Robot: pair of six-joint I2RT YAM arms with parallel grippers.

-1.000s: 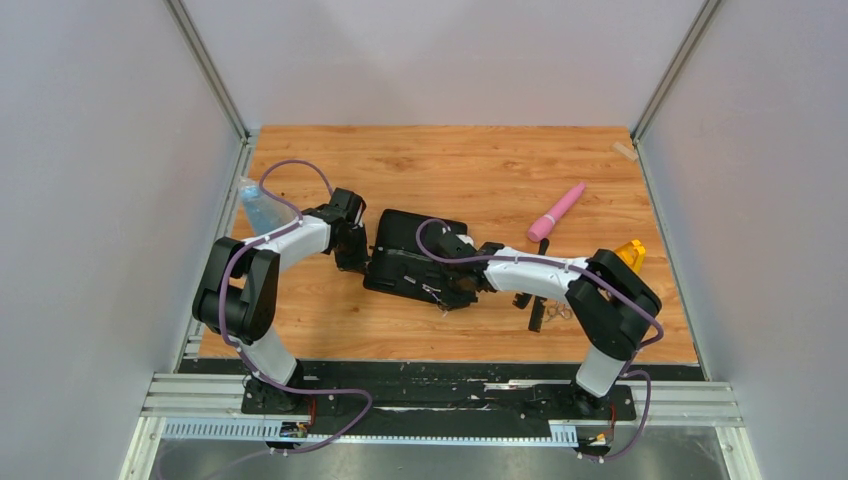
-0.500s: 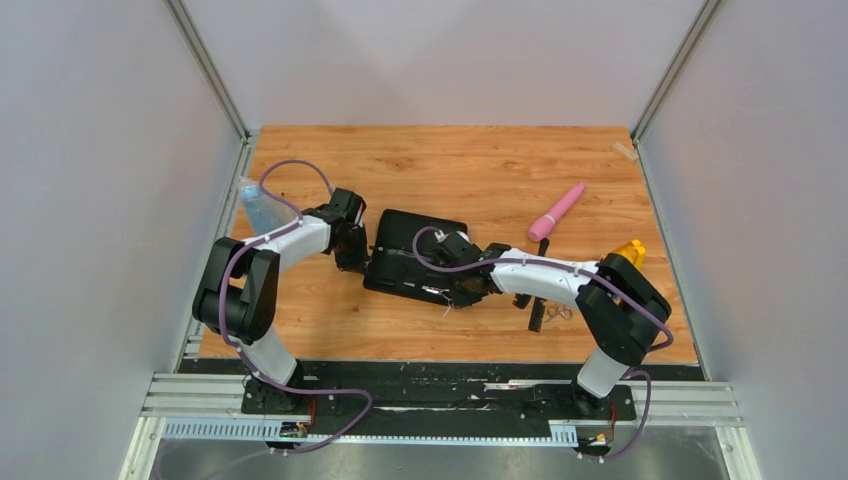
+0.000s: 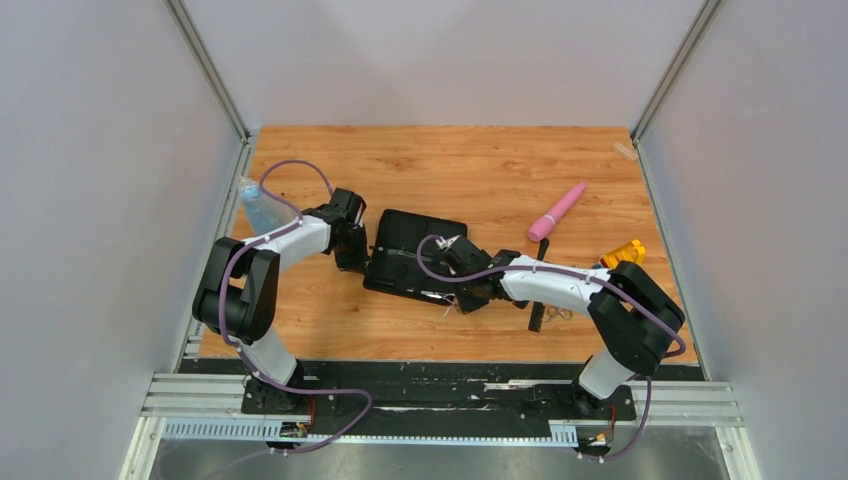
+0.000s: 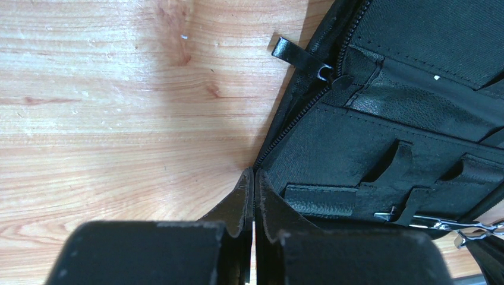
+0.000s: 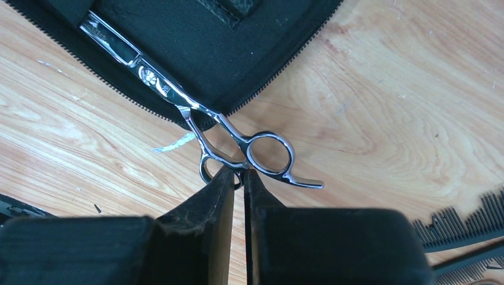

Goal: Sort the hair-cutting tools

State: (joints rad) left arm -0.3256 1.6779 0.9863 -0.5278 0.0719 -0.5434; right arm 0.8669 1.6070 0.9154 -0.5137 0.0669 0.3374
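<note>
A black zip case (image 3: 405, 235) lies open mid-table. One pair of silver scissors (image 5: 270, 155) lies with its blades tucked in the case's near right corner and its ring handles out on the wood; it also shows in the left wrist view (image 4: 451, 224). My right gripper (image 5: 239, 173) is shut on the scissors where the two rings join. My left gripper (image 4: 254, 178) is shut on the case's left zip edge (image 4: 279, 133). Black combs (image 3: 538, 312) and a second pair of scissors (image 3: 560, 313) lie right of the case; comb teeth show in the right wrist view (image 5: 463, 228).
A pink tapered tool (image 3: 558, 210) lies at the right back. A translucent blue bottle (image 3: 258, 208) lies at the left edge behind my left arm. A yellow object (image 3: 624, 250) sits by my right arm's elbow. Grey walls close in both sides.
My right gripper has slid a little toward the near edge at the case's corner, and its elbow has swung right. The left arm has not moved.
</note>
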